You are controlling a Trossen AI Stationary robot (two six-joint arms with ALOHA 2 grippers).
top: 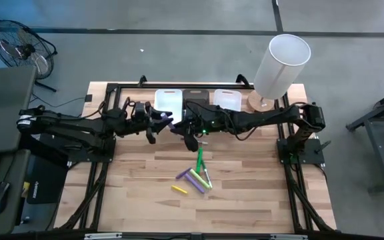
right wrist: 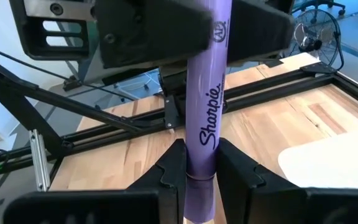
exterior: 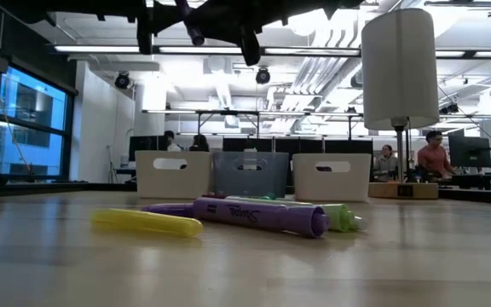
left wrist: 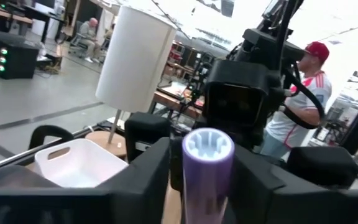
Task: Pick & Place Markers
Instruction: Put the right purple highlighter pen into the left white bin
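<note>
The purple marker [right wrist: 207,118], light, stiff and slippery, is pinched by the right tool [right wrist: 201,163] at its middle with the left tool [left wrist: 207,163] closing around its end.

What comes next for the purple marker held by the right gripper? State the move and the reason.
Probably the right gripper should let go once the left one has closed: the left gripper is already around the purple marker's other end, mid-air near the bins, so this looks like a handover.

Bare pale wooden tabletop [top: 245,200] lay open around the small cluster of coloured markers [top: 195,179], while three rectangular bins [top: 197,100] and a tall white cylindrical lamp [top: 282,65] blocked the far edge.
</note>
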